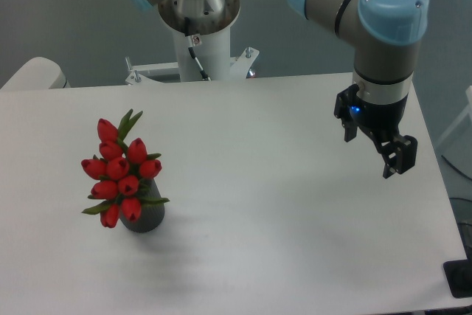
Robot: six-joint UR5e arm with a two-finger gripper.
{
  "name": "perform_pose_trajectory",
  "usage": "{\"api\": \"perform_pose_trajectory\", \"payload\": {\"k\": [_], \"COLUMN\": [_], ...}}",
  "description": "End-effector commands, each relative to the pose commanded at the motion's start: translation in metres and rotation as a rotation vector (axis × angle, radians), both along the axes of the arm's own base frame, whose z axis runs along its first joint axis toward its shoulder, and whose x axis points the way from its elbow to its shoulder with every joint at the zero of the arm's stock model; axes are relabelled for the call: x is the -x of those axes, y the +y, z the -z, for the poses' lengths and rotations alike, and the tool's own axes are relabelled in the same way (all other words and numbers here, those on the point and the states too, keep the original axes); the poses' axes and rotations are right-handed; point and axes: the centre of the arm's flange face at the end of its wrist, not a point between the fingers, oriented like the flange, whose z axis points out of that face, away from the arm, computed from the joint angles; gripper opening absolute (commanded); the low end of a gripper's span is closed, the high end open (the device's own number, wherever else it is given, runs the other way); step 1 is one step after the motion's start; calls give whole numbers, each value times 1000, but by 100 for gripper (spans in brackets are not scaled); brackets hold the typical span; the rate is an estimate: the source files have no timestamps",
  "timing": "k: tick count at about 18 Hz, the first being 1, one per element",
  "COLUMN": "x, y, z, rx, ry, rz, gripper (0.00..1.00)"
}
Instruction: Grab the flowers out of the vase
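Gripper point(373, 151) hung empty (fingers apart) above the tabletop point(265, 204), well right of the flowers point(119, 173) in the vase point(145, 217).

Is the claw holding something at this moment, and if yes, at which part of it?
Nothing is held. The claw hangs over the right side of the table with nothing between its fingers, far from the flowers, which stand in the vase.

The flowers point(120, 171) stand in the vase point(144, 216) on the bench point(280, 212); the gripper point(375, 149) is well apart to its right, apparently above the bench.
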Motion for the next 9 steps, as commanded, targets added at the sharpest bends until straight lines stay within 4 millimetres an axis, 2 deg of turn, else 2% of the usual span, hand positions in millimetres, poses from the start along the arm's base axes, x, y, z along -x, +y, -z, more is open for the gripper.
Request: {"api": "perform_pose_trajectory", "payload": {"k": [5, 9], "x": [-2, -12], "y": [-1, -7], "z": [-1, -2], "rx": [-10, -81], "ry": [-7, -59], "rz": [1, 3], "gripper": [100, 100]}}
